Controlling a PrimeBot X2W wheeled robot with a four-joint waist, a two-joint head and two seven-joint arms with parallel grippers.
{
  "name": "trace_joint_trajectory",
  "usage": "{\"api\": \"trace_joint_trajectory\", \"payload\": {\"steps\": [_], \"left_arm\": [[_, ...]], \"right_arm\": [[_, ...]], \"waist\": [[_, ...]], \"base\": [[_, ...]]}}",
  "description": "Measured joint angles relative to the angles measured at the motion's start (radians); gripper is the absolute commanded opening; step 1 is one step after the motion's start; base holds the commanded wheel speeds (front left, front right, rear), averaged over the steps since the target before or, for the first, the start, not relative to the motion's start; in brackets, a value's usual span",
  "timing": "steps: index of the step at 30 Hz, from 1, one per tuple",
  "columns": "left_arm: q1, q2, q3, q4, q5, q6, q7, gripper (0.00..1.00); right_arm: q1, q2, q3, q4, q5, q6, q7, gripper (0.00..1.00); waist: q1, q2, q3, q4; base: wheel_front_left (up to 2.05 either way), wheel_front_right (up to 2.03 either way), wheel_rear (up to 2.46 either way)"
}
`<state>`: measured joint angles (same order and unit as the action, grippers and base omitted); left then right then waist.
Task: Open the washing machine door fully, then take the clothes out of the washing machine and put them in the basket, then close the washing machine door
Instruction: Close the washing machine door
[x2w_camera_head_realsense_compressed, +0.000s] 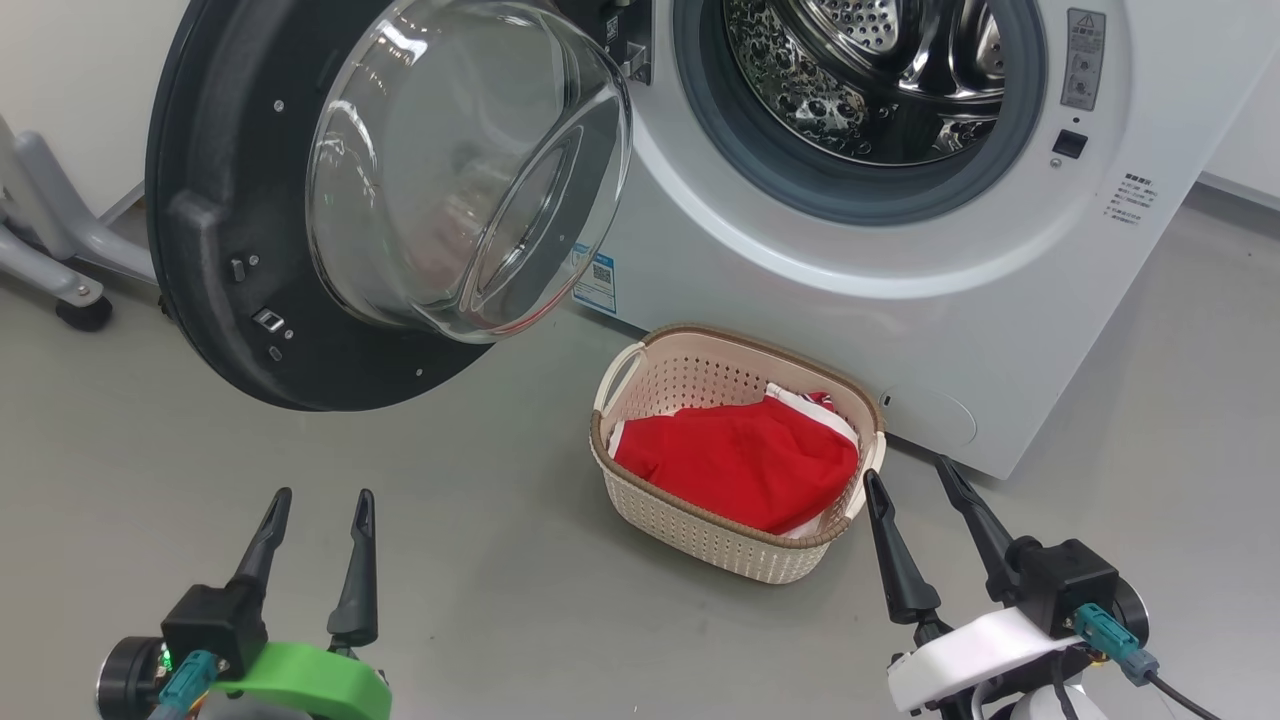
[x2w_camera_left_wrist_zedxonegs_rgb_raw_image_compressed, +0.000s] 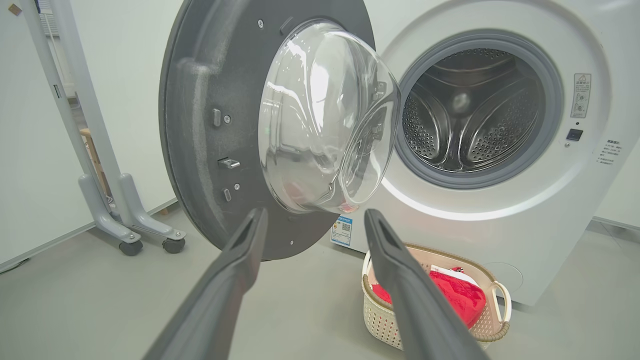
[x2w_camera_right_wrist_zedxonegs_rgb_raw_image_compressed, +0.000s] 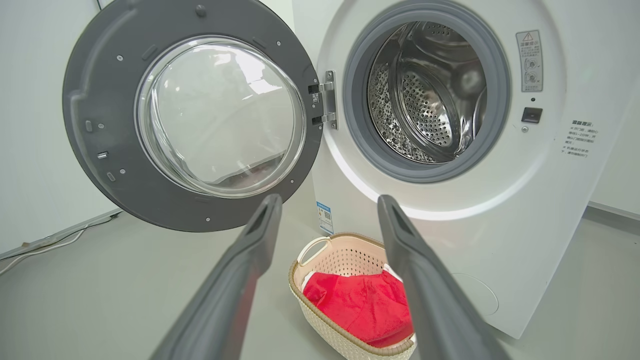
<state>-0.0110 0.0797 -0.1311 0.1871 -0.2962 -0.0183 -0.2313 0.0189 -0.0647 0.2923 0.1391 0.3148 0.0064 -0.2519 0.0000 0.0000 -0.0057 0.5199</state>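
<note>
Head view. You see the washing machine (x2w_camera_head_realsense_compressed: 900, 330) at 1 o'clock, its grey gasket (x2w_camera_head_realsense_compressed: 760, 160) ringing the perforated steel drum (x2w_camera_head_realsense_compressed: 870, 80). The washing machine door (x2w_camera_head_realsense_compressed: 230, 200) stands swung wide at 10 o'clock. Its inner face is turned toward you, and the clear glass bowl (x2w_camera_head_realsense_compressed: 460, 170) bulges out of the black rim.

The basket (x2w_camera_head_realsense_compressed: 700, 545) sits on the grey floor (x2w_camera_head_realsense_compressed: 450, 560) just in front of the machine's lower panel, slightly toward 5 o'clock of centre. The clothes (x2w_camera_head_realsense_compressed: 740, 460), red with white trim, lie inside it, heaped toward its 4 o'clock end.

Your left gripper (x2w_camera_head_realsense_compressed: 324, 492) is at 7 o'clock with its fingers parted and nothing between them. It points toward 12 o'clock over bare floor, well apart from the door. Your right gripper (x2w_camera_head_realsense_compressed: 908, 467) is at 5 o'clock, likewise spread and empty, with its tips just beside the basket's 3 o'clock rim. They do not touch it.

Right wrist view. The basket and the red clothes lie between the two spread fingers, below the open drum.
</note>
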Motion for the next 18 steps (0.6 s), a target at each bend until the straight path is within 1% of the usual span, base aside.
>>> {"api": "trace_joint_trajectory", "payload": {"steps": [1,2,3,4,5,12,18], "left_arm": [[0.000,0.000,0.000,0.000,0.000,0.000,0.000,0.93],[0.000,0.000,-0.001,0.000,0.000,0.000,0.000,0.93],[0.000,0.000,-0.001,0.000,0.000,0.000,0.000,0.49],[0.000,0.000,-0.002,0.001,0.000,0.000,0.002,0.12],[0.000,0.000,-0.003,0.001,0.000,0.000,0.002,0.00],[0.001,0.000,-0.004,-0.008,-0.002,0.000,0.003,0.00],[-0.001,0.009,0.023,-0.059,-0.019,-0.004,0.001,0.00]], "right_arm": [[0.000,0.000,0.000,0.000,0.000,0.000,0.000,1.00],[0.000,0.000,0.000,0.000,0.000,0.000,0.000,1.00],[0.000,0.000,-0.001,0.000,0.000,0.000,0.000,1.00],[0.000,0.001,-0.001,0.000,0.000,0.000,0.000,1.00],[0.000,0.001,-0.002,0.000,0.000,0.000,0.000,1.00],[0.000,0.001,0.005,-0.005,-0.001,-0.009,0.000,1.00],[-0.002,0.000,0.024,-0.019,-0.020,-0.009,0.005,1.00]], "waist": [[0.0000,0.0000,0.000,0.000],[0.0000,0.0000,-0.001,0.000],[0.0000,0.0000,-0.001,0.000],[0.0000,0.0000,-0.001,-0.001],[0.0000,0.0000,-0.001,-0.001],[0.0000,0.0000,0.018,0.000],[0.0000,0.0000,0.057,-0.012]], "base": [[0.00,0.00,0.00],[0.00,0.00,0.00],[0.00,0.00,0.00],[0.00,0.00,0.00],[0.00,0.00,0.00],[0.00,0.00,0.00],[0.00,0.00,0.00]]}}
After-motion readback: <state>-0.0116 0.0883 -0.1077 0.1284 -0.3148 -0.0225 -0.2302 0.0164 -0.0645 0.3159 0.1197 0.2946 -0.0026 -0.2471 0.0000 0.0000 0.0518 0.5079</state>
